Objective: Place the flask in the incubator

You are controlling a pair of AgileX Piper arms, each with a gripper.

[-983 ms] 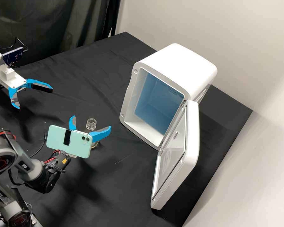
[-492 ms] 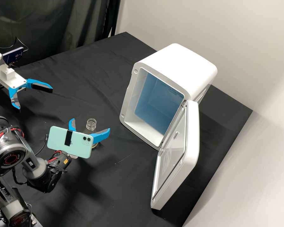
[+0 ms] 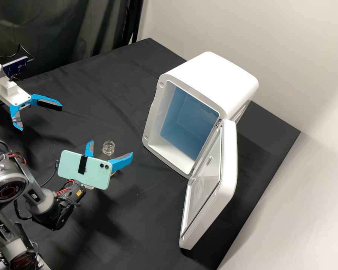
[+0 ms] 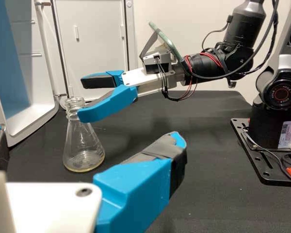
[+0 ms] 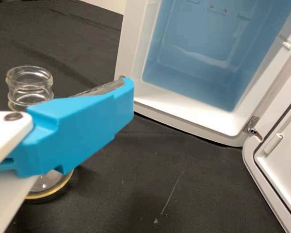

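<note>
Straddles upright flask (image 3: 108, 146) with spread right fingers (image 3: 121, 159), on table (image 3: 101, 82) left of open incubator (image 3: 210, 78); holds left fingers (image 3: 39, 100) spread too, well apart, far left.

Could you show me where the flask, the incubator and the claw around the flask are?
flask (image 4: 83, 148), left wrist view, glass body.
incubator (image 3: 214, 75), high view, white top.
right end effector (image 3: 110, 149), high view, midway between its blue fingertips.
</note>
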